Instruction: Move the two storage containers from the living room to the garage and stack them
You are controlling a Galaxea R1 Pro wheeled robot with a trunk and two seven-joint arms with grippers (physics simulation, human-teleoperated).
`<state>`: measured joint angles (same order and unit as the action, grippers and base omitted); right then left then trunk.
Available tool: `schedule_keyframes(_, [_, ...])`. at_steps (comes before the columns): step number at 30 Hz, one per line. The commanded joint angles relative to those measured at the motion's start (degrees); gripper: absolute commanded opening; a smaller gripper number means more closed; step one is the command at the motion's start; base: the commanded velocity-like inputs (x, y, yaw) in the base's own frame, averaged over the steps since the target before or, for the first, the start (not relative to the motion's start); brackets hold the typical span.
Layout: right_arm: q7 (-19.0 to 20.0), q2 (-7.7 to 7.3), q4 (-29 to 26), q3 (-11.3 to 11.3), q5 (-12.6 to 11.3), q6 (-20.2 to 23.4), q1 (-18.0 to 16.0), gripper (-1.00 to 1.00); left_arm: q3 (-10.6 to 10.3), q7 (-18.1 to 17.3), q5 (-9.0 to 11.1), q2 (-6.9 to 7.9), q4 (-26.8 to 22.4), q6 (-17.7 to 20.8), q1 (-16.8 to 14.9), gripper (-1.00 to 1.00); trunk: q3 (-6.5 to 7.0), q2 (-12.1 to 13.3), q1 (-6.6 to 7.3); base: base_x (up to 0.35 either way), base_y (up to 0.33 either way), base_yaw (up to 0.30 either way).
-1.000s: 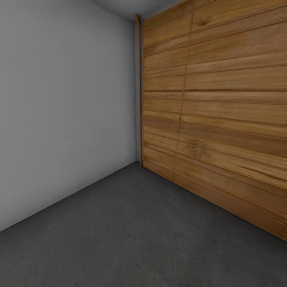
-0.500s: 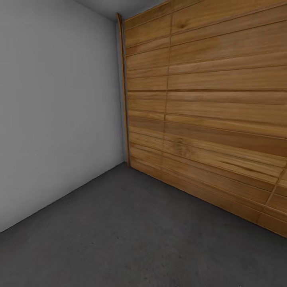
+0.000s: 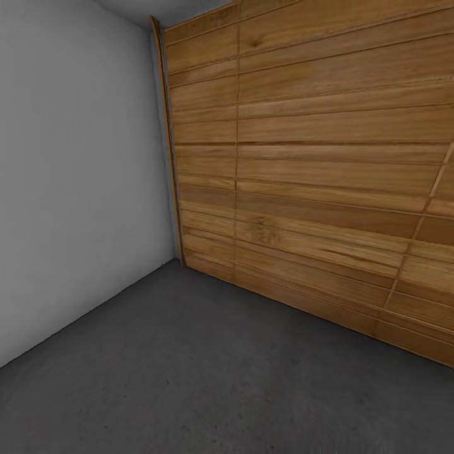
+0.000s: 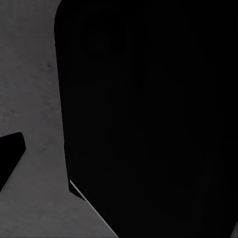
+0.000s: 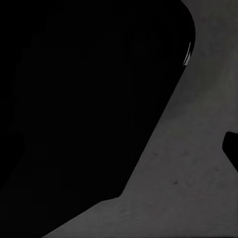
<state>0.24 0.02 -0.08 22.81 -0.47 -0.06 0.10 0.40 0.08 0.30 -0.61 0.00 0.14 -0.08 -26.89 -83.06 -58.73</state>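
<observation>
We are in the garage, looking into a corner of it, and the two storage containers, red-orange open-topped bins, are not before us in any of our views, so we cannot say from here where they are. What we face is the place they are meant to end up: the floor [image 3: 208, 378], dark grey, matte and faintly mottled like concrete, spreads across the lower part of the head view.

To the left rises a plain grey-white wall [image 3: 75, 176]. To the right stands the wide door [image 3: 315, 176] of horizontal brown wood planks, meeting the wall at a thin wooden frame post [image 3: 165, 139] in the corner.

Both wrist views look down past large black shapes, which we take to be parts of our own body or arms, onto the same grey floor. Neither shows fingers clearly, so we cannot tell how far either gripper is open or whether it holds anything.

We judge that such a bin, with thin straight walls and no lid, will be light and fairly stiff but may flex or slip if pinched hard. The surest hold is likely on the rim of one wall, keeping the bin level for stacking.
</observation>
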Motion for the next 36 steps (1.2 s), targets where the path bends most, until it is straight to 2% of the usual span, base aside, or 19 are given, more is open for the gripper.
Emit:
schedule_keyframes(1, [0.0, -0.01, 0.0, 0.2, -0.1, 0.0, 0.0, 1.00, 0.0, 0.0, 0.0, 0.03, 0.0, 0.0, 0.0, 1.00, -0.04, 0.0, 0.00, 0.000, 0.000, -0.251])
schedule_keyframes(36, [0.0, 0.06, 0.0, 0.2, 0.6, 0.0, 0.0, 1.00, 0.0, 0.0, -0.1, 0.31, 0.0, 0.0, 0.0, 1.00, -0.04, 0.0, 0.00, 0.000, 0.000, -0.251])
